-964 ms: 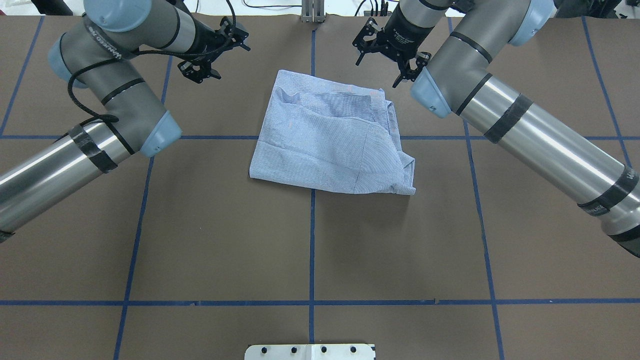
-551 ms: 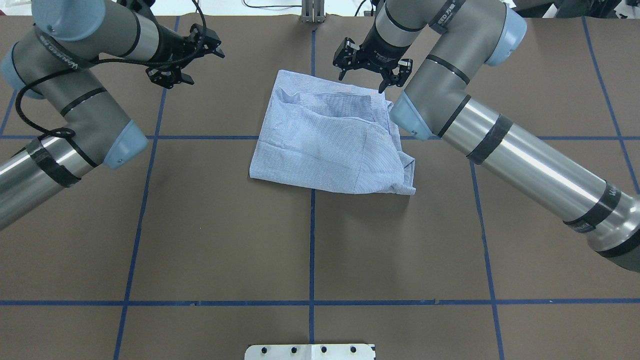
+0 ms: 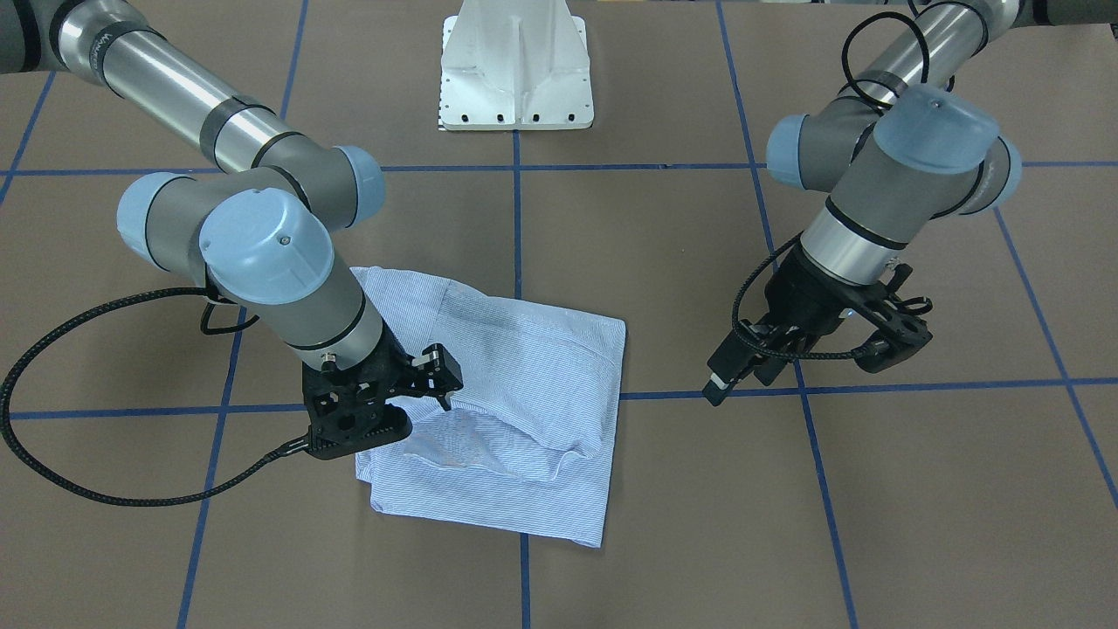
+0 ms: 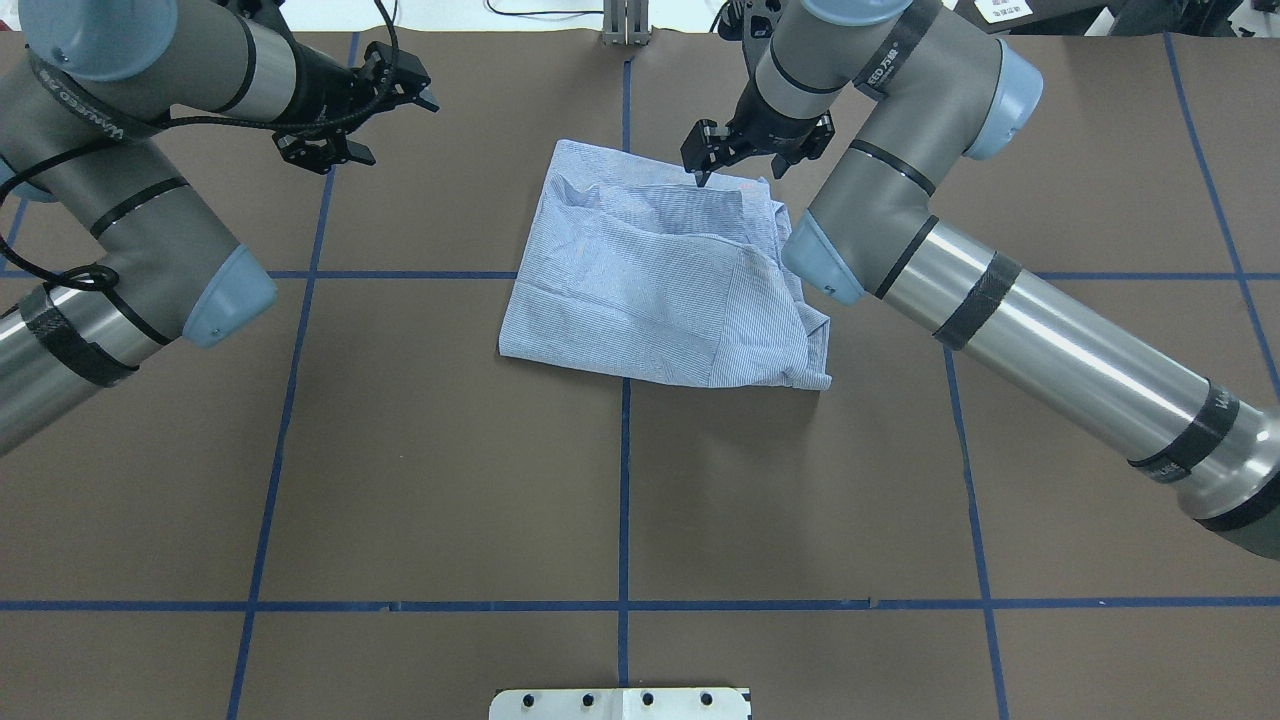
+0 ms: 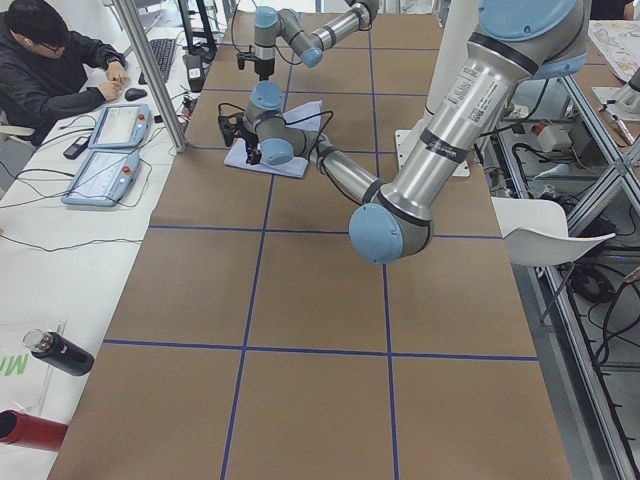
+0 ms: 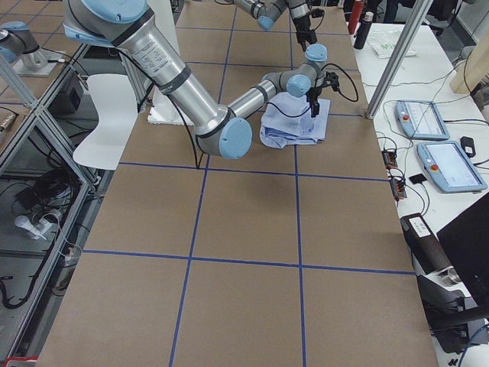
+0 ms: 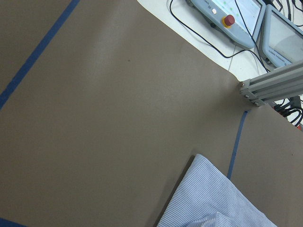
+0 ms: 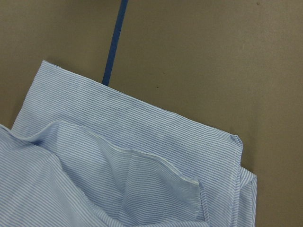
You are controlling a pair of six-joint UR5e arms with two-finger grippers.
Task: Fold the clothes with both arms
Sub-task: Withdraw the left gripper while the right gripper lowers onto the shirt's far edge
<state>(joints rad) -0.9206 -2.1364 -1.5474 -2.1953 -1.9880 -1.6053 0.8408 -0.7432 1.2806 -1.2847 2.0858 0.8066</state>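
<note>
The clothes are one striped light blue shirt (image 4: 660, 280), folded into a rough rectangle at the table's middle (image 3: 515, 411). My right gripper (image 4: 745, 160) hangs open over the shirt's far right corner, with one fingertip (image 4: 697, 178) at the far edge. The front-facing view shows this right gripper (image 3: 410, 411) well above the cloth, its jaws apart. The right wrist view shows only the shirt's far hem and folds (image 8: 132, 161). My left gripper (image 4: 400, 132) is open and empty, well to the left of the shirt, above bare table (image 3: 821, 362). A shirt corner (image 7: 218, 203) shows in the left wrist view.
Blue tape lines grid the brown table (image 4: 430, 450). The white pedestal base (image 3: 515, 70) stands at the near edge and an aluminium post (image 4: 625, 20) at the far edge. A person (image 5: 50, 60) sits at a side table with teach pendants (image 6: 443, 153).
My right gripper has swung left and down to hover above the shirt's far right corner. My left arm has drawn back to the left, farther from the shirt. The shirt has not moved.
</note>
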